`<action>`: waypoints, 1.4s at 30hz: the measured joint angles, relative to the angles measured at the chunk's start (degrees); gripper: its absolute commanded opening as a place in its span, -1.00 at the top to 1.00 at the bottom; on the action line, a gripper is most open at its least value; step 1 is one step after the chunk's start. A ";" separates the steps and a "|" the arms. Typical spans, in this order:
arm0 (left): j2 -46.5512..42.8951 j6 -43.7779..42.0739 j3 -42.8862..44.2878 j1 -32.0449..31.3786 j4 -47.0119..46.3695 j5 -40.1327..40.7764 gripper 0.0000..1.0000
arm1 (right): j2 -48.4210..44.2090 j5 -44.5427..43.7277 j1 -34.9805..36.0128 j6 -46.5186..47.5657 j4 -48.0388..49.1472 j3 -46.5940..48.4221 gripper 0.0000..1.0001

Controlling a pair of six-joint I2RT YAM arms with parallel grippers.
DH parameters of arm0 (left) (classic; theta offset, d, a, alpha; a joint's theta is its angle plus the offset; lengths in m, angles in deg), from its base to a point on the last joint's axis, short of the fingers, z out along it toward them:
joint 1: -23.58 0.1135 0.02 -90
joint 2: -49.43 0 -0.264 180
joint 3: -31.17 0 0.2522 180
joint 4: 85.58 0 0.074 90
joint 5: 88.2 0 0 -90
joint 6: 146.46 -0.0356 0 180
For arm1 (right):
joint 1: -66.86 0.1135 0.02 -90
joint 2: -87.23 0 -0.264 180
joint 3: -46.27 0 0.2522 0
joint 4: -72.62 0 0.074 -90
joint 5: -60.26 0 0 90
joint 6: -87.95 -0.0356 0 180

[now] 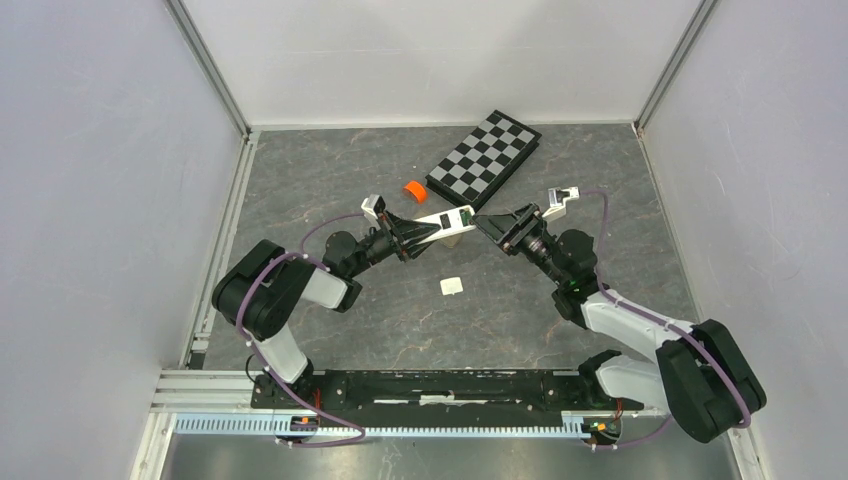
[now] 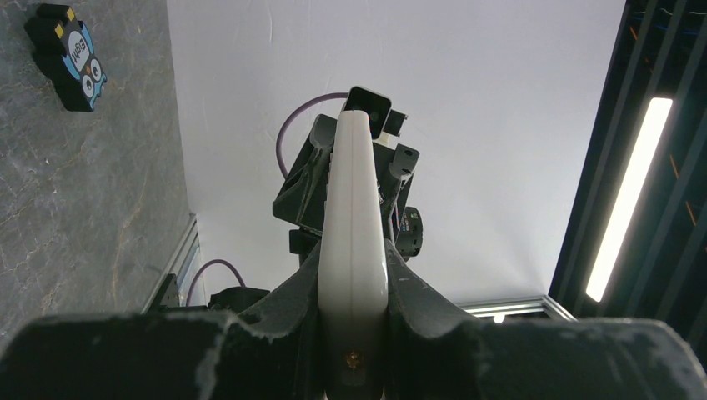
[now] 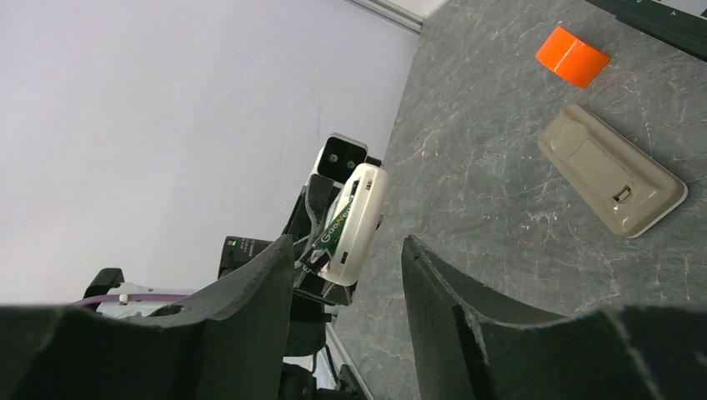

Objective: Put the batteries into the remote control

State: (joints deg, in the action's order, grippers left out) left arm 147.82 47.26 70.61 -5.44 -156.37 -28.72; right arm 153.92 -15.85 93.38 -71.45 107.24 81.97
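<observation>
- Top view: the left gripper (image 1: 437, 228) is clamped on the remote (image 1: 445, 220) and holds it off the table (image 1: 350, 160). The right gripper (image 1: 484, 222) sits nose to nose with it, just off the remote's far end.
- A green battery (image 1: 465, 215) shows in the end of the remote nearest the right gripper.
- Beyond both grippers lie an orange roll (image 1: 413, 188) and a chessboard (image 1: 485, 158), well clear of the work.
- Left wrist view: the remote (image 2: 354, 192) stands edge-on, pinched between the left gripper's (image 2: 354, 267) jaws. The bay is hidden from here. A gadget (image 2: 71, 54) lies far off to the gripper's left.
- Right wrist view: the right gripper (image 3: 347, 250) has its jaws apart with nothing between them.
- Straight ahead, the remote (image 3: 360, 208) has its bay open and the battery (image 3: 338, 227) lies along it. I cannot tell whether a second cell lies beside it.
- The cover (image 3: 613, 171) is off, flat on the table to this gripper's left, away from the roll (image 3: 571, 54).
- The step looks like seating that cell. It should go well with a gentle press along the cell's length, square to the bay, while the left grip holds firm.
- A sideways shove could twist the remote out of that narrow pinch.
</observation>
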 measured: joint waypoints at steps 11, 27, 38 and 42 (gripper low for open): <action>-0.17 0.00 0.00 -0.26 0.11 0.02 0.96 | 0.66 -0.02 0.00 0.15 -0.61 0.79 0.05; -1.40 0.00 0.00 -0.37 0.52 0.04 0.96 | 1.09 -1.05 0.09 0.50 -1.99 1.42 -0.69; -1.64 -0.02 0.00 -0.37 2.36 0.00 0.96 | 1.55 2.95 0.17 3.78 -0.37 1.42 -0.82; -2.45 -0.02 0.00 -0.37 3.39 -0.02 0.96 | 2.38 4.59 0.66 5.35 0.33 1.62 -0.79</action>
State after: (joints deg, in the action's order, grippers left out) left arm 145.37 47.24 70.61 -5.81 -152.98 -28.74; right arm 156.31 -11.26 94.04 -66.10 107.57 83.58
